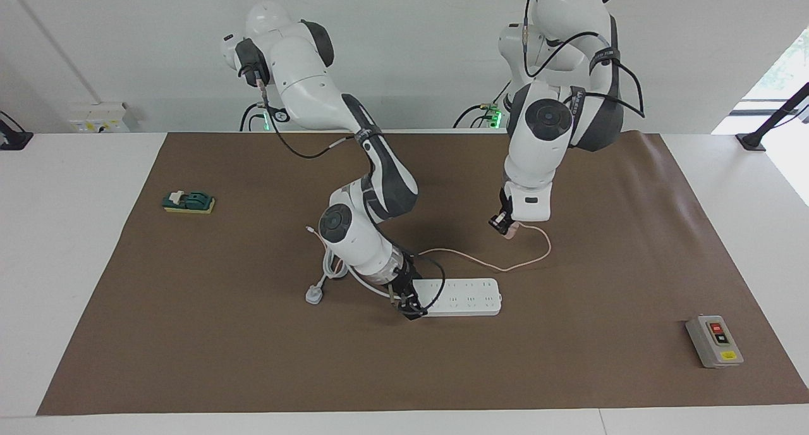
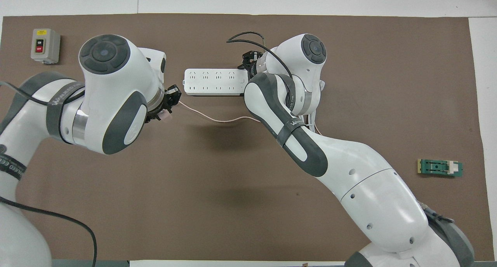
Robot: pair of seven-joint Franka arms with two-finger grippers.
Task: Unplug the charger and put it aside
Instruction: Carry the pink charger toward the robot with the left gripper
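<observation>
Charger (image 1: 513, 231): you've got 1, a small pink cube, pinched between the fingers (image 1: 500, 223) of the left gripper (image 1: 505, 226). It's off the strip (image 1: 461, 296), well above the mat (image 1: 253, 359), nearer the robots than the strip and toward the left arm's end. Can't tell which way its prongs point. Its thin pink cable (image 1: 505, 267) loops away from the cube, then runs across the mat toward the right arm; the far end shows past that arm, near the white plug.

Counts: 2 arms, 1 strip, 1 white plug (image 1: 314, 294) w/ thick cord, 1 grey switch box (image 1: 714, 341), 1 green block (image 1: 188, 202).

Right gripper (image 1: 407, 305) is down at the strip's end toward the right arm; fingers look to sit around that end, but you can't tell how far apart they are.

Strip lies w/ its long axis running between the two arms' ends of the bench. Switch box is at the left arm's end, farther from the robots; green block is at the right arm's end, nearer.
</observation>
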